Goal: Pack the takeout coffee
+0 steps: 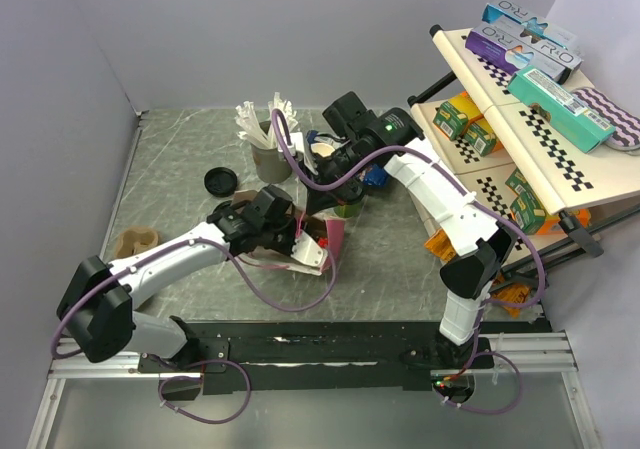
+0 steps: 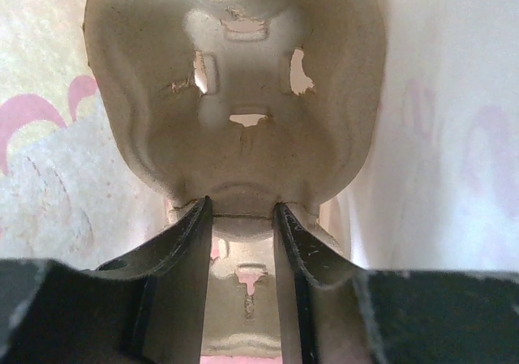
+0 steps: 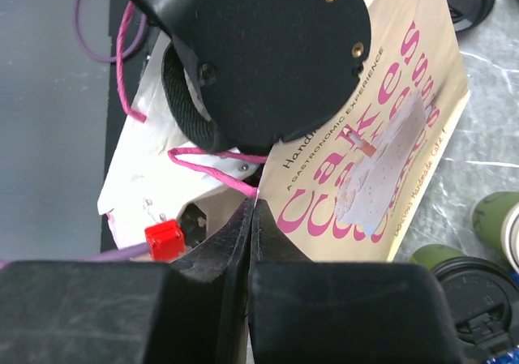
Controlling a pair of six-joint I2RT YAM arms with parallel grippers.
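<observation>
1. A white paper bag printed with pink "Cakes" lettering sits at the middle of the surface, its mouth turned toward the left arm.
2. The left gripper reaches into the bag. Its fingers stand partly apart and clamp the narrow middle of a moulded pulp cup carrier that is inside the bag. The carrier's cup well is empty, with slits in its floor, and the bag's white walls rise on both sides of it.
3. The right gripper is closed tight, its fingertips pinching the rim of the bag's mouth where the pink cord handle runs in.
4. The takeout coffee, green-sided with a black lid, stands upright on the surface just beside the bag and outside it, near the right gripper.
5. A second green-sided cup stands close by at the frame edge. Its top is cut off from view.
6. Farther back, a paper cup holds a bundle of pale sticks and wrappers.
7. A loose black lid lies to the left of that cup.
8. Another pulp carrier rests empty near the left edge of the surface.
9. A tilted shelf rack on the right carries boxed goods.
</observation>
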